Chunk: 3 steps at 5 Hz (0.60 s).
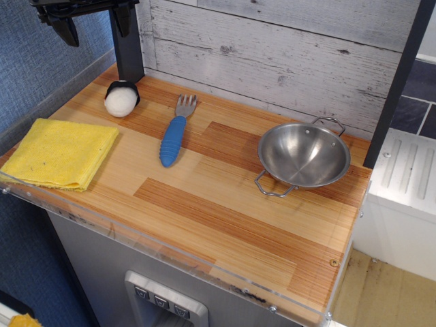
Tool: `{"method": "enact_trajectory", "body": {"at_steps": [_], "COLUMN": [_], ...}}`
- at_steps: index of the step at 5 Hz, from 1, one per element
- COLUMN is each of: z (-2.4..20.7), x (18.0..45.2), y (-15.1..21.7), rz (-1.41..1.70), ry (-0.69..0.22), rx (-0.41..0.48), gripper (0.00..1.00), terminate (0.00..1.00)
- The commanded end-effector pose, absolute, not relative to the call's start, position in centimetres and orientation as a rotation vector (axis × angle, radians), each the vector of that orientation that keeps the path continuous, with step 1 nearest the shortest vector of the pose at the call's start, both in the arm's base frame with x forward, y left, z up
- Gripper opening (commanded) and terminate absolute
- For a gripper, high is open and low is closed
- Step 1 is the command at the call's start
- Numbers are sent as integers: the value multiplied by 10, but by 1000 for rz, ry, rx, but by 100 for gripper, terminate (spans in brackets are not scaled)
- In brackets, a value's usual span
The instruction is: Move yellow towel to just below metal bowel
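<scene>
Towel at far left, bowl at right; gripper raised above.
Gripper (92, 24) at top left, jaws spread, gripping nothing. Yellow towel (60, 153) flat on table (225, 218) left edge; white ball (120, 101), blue-handled fork (174, 133) mid-table; metal bowel (304, 155) upright, well apart from towel.

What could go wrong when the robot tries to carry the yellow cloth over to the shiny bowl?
The yellow towel lies at the counter's front-left edge, so a clumsy grab might push it off. The pincer hangs high up at the back, far from it. On the way to the metal bowl, a dragged cloth could catch the blue-handled fork. The folded layers might also come apart when lifted.
</scene>
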State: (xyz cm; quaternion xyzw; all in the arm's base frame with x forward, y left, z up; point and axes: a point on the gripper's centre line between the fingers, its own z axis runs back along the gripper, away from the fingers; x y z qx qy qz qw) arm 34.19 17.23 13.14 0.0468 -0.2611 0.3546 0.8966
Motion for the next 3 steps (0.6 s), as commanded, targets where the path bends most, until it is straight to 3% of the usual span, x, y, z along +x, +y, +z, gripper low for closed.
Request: {"method": "enact_trajectory", "body": {"at_steps": [1,3], "z": [131,117], "x": [342,295], "y": [172,197], "rz": [735,657], "ry": [-541,-489], "rx": [97,110], "gripper": [100,100], "terminate": [0,0]}}
